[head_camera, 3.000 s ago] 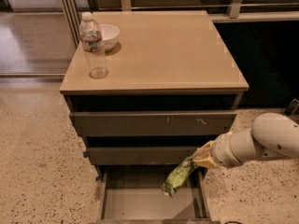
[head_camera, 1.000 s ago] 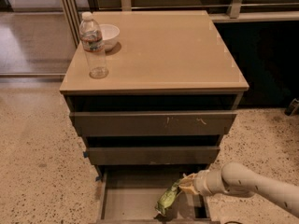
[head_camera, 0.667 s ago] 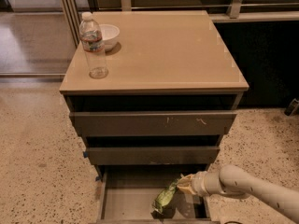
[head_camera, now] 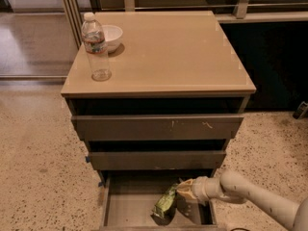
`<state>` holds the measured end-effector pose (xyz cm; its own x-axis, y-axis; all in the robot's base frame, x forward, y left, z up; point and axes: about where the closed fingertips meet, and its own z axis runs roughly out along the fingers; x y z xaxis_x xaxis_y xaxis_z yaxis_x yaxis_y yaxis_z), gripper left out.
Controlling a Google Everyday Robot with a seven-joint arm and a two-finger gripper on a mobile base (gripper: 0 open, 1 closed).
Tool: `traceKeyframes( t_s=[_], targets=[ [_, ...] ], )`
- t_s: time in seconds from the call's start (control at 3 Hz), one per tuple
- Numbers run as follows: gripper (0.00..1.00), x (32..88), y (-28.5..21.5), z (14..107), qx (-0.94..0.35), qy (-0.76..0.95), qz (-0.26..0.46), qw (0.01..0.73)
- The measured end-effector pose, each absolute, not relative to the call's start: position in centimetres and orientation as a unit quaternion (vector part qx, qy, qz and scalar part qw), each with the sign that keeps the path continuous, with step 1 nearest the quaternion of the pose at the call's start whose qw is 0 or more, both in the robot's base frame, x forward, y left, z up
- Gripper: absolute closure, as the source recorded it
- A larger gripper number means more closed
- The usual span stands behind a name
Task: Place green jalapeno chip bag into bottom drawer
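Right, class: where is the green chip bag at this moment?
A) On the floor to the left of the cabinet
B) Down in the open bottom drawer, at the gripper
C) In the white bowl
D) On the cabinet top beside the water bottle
B: the green jalapeno chip bag is inside the pulled-out bottom drawer, with the gripper reaching in from the right at its upper end.

One cabinet [head_camera: 168,52] with three drawers [head_camera: 159,127]. One bottle [head_camera: 95,47], one bowl [head_camera: 111,35] at ten o'clock on its surface. One chip bag [head_camera: 166,206] in the bottom drawer [head_camera: 130,208]; one gripper [head_camera: 184,189] at five o'clock.
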<state>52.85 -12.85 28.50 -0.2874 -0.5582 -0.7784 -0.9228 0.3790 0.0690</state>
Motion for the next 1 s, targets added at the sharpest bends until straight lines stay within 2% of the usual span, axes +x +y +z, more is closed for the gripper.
traceKeyframes(
  t_s=[0.33,1.0],
  targets=[
    [1.0,53.8,-11.5,24.8,-0.496,0.752,0.29,0.324],
    [1.0,54.5,-10.8,17.9,-0.516,0.766,0.29,0.249]
  ],
)
